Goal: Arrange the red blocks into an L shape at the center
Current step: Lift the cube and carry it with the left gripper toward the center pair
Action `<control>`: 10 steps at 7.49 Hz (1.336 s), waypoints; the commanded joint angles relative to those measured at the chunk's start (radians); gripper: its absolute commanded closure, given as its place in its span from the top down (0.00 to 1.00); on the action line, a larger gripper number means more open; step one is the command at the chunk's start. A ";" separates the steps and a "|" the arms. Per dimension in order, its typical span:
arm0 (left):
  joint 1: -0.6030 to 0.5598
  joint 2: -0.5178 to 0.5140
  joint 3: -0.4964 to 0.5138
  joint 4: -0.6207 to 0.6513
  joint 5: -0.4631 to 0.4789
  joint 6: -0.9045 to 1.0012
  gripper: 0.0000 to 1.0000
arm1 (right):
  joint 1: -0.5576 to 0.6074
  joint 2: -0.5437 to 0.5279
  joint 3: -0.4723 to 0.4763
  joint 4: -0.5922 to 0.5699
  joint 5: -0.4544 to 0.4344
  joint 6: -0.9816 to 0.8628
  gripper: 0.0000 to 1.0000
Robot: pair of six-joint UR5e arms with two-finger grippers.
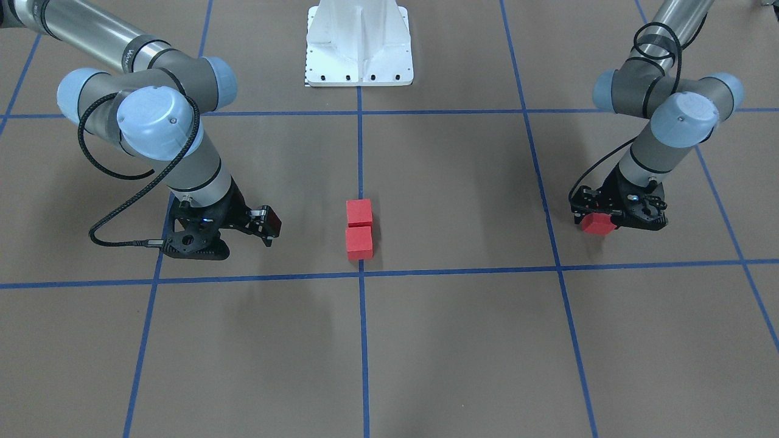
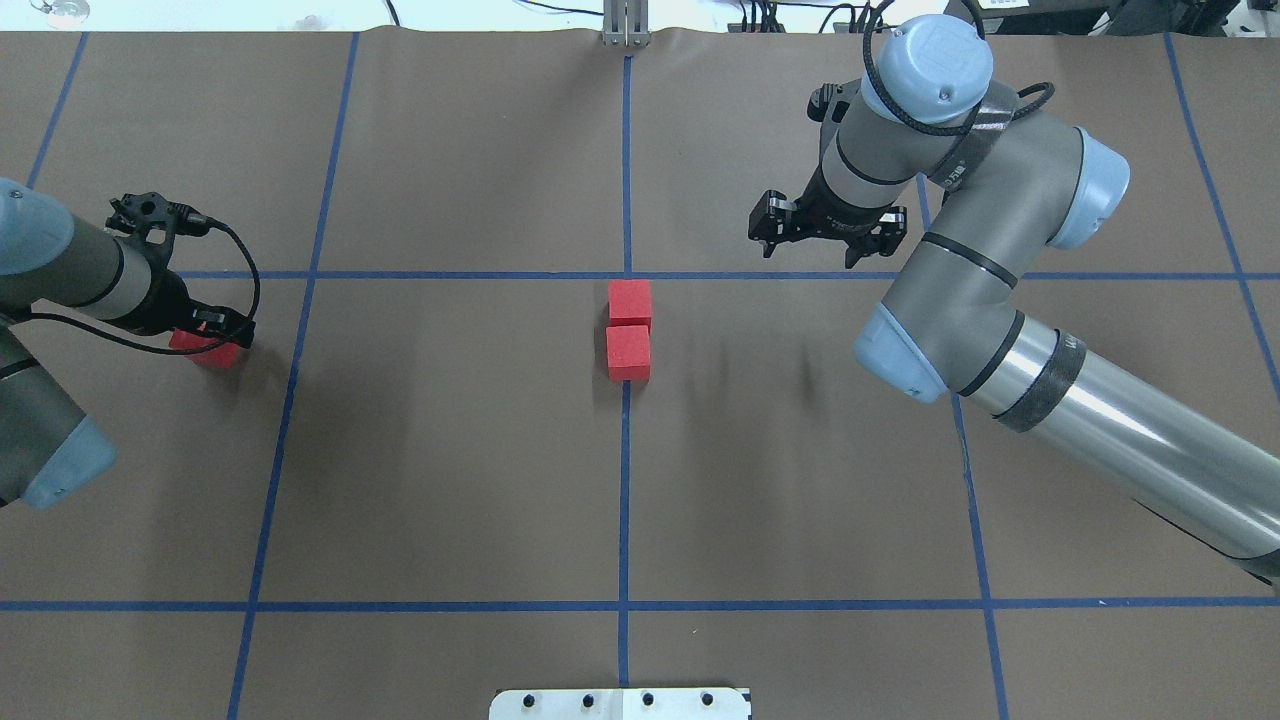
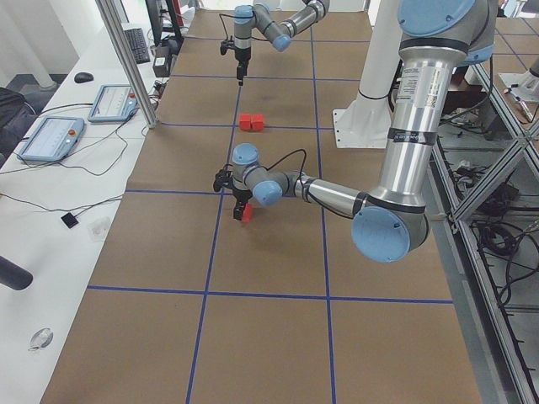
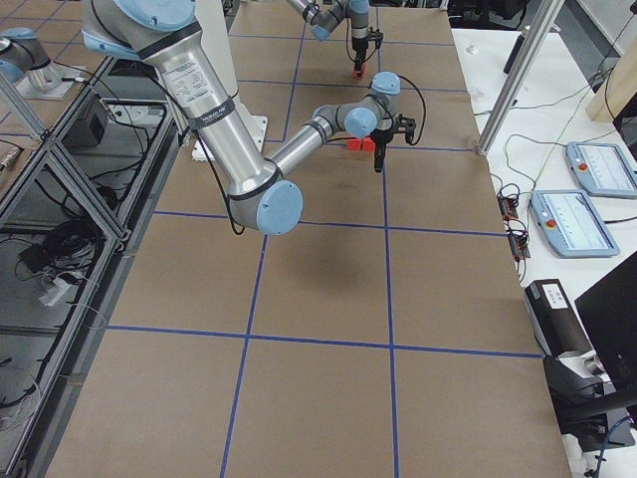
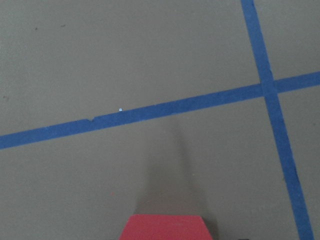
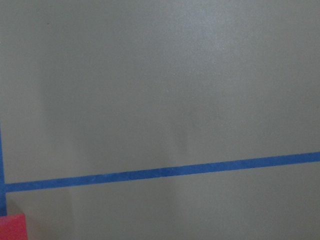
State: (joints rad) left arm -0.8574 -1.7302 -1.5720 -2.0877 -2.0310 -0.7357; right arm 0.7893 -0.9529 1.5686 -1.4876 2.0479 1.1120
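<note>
Two red blocks (image 1: pixel 359 212) (image 1: pixel 359 242) lie touching in a row along the blue tape line, just on the robot's side of the center crossing (image 1: pixel 361 274); in the overhead view they show as one block (image 2: pixel 630 301) and its neighbour (image 2: pixel 628 352) below the crossing (image 2: pixel 627 275). My left gripper (image 1: pixel 599 222) is far out to the left, shut on the third red block (image 1: pixel 595 224), low over the surface; the block also shows in the overhead view (image 2: pixel 207 350) and the left wrist view (image 5: pixel 165 228). My right gripper (image 1: pixel 269 230) hangs open and empty, right of the pair.
The white robot base (image 1: pixel 359 45) stands at the back middle. Brown gridded paper with blue tape lines covers the table. One block's corner (image 6: pixel 12 228) shows at the bottom left of the right wrist view.
</note>
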 commanded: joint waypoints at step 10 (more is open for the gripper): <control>0.015 -0.459 0.117 0.213 0.004 -0.922 0.00 | 0.052 -0.089 0.044 0.003 0.014 -0.053 0.99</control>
State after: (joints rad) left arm -0.8978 -2.0747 -1.5291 -1.8772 -2.0363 -1.3553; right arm 0.8103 -1.0156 1.5993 -1.4855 2.0526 1.0848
